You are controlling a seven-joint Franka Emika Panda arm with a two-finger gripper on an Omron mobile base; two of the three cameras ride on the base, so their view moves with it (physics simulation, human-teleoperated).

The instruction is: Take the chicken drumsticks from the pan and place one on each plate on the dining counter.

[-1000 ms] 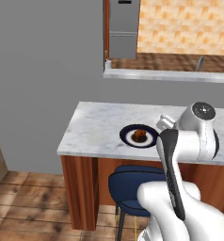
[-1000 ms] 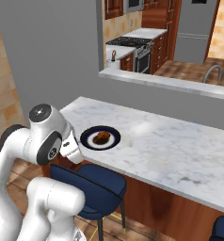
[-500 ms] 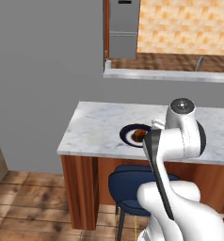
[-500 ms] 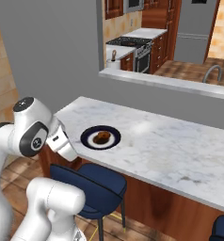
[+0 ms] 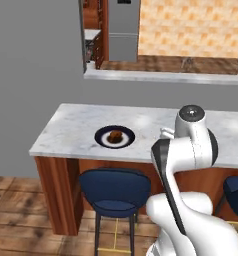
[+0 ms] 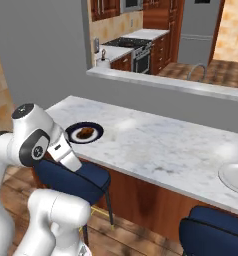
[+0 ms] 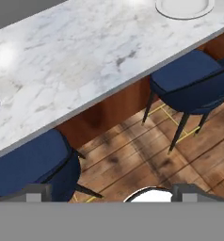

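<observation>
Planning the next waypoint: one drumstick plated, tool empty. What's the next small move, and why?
Probably head back toward the stove for the second drumstick. The navy-rimmed plate already holds a drumstick, the white plate at the counter's far end is bare, and the tool is open over the stools, holding nothing.

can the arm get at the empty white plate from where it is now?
Probably not. The white plate sits bare near the dining counter's front edge, with open marble between it and the navy-rimmed plate holding a drumstick. The gripper looks out over stools and floor, jaws open, holding nothing.
</observation>
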